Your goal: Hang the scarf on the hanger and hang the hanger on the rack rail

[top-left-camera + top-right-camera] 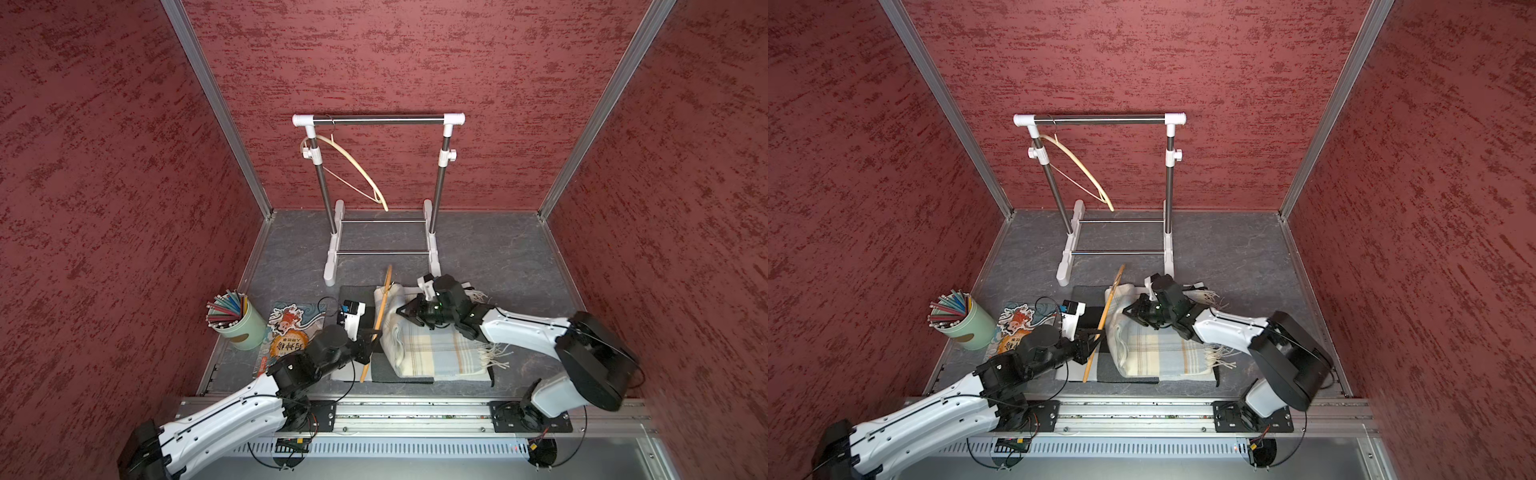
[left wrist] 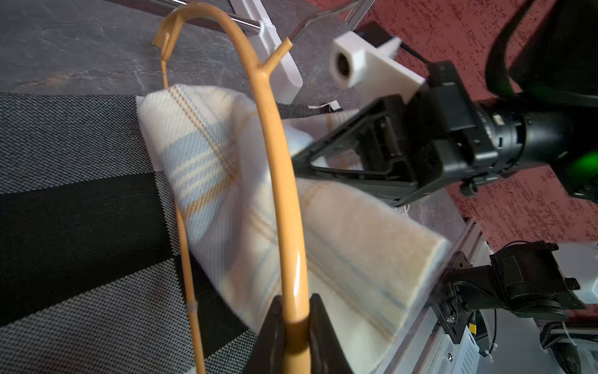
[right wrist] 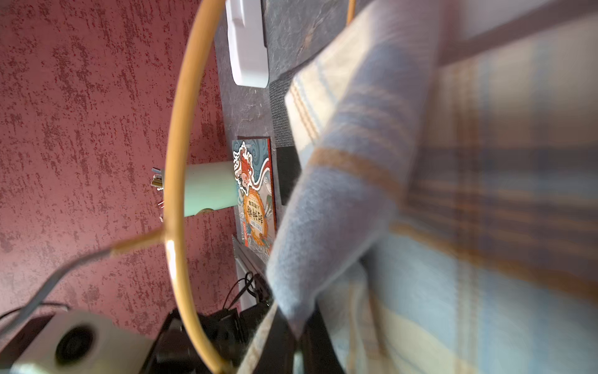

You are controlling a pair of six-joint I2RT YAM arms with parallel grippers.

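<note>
My left hand (image 2: 296, 319) clenches the hanger (image 2: 278, 155) on edge at 9 o'clock of the scarf (image 1: 432, 353), presumably so my right hand (image 1: 402, 311), pinching a fold, can feed it through; scarf on worktop (image 1: 498, 257), 6 o'clock of rack (image 1: 378, 121).

The scarf (image 1: 432, 349), cream with pale blue and tan checks and fringed ends, lies folded on the mat (image 1: 384, 370), its raised far fold passing over the thin bottom bar and under the arch of the tan hanger (image 1: 377, 316), which stands tilted on edge.
</note>
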